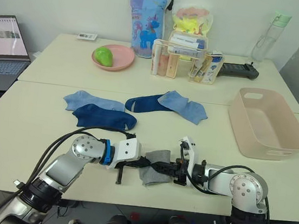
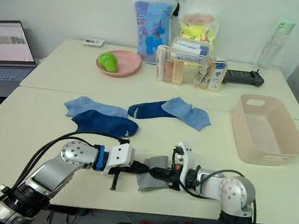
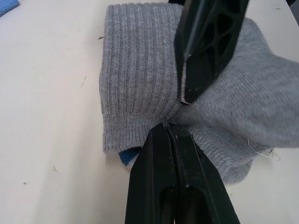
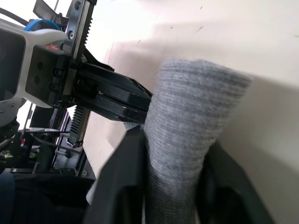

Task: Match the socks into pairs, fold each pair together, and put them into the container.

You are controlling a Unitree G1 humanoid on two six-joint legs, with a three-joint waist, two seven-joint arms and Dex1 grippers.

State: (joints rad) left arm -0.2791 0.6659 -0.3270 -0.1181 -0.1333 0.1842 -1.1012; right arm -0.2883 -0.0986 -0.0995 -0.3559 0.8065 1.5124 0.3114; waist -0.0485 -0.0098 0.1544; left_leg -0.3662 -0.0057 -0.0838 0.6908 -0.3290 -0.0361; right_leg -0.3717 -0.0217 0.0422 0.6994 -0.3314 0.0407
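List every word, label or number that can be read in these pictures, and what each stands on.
No text can be read.
Laptop screen: lines too small.
Boxes in the clear organiser: print blurred.
Blue unicorn bag: picture, no readable words.
Small card on the table: too small.

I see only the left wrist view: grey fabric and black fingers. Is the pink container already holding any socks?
Observer: No, the container is empty.
Operator: Which socks are still lying loose?
Observer: Two light blue socks and two navy socks, further back on the table.
Operator: Does the right hand grip the grey one too?
Observer: Yes, the right hand is shut on the grey socks, facing the left hand.
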